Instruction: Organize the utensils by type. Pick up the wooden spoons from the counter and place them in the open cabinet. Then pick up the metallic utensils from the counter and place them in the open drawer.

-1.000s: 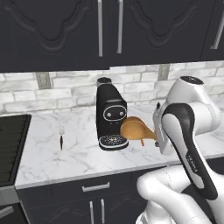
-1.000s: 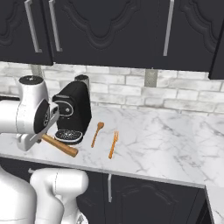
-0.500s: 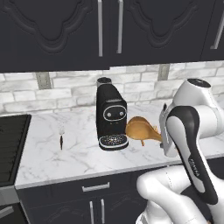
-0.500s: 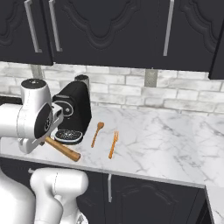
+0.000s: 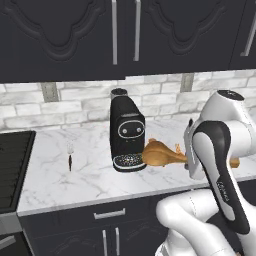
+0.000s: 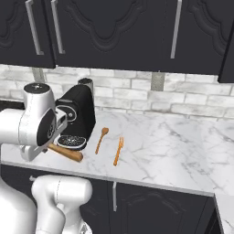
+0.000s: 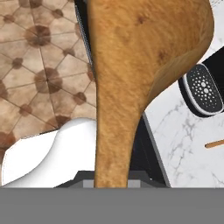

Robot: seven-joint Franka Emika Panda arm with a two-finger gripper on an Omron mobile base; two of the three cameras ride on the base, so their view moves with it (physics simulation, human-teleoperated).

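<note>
Wooden, the large spoon [image 5: 161, 153] is clamped in the gripper [image 7: 114, 177] near the coffee machine's [image 5: 127, 134] 3 o'clock side; next comes transfer into the open cabinet.

2 base cameras behind, hand camera close-up

Even, bright rendered light; soft shadows, no blur.

Glossy white rounded arm [image 5: 220, 150] with dark joint bands and small lettering.
</note>
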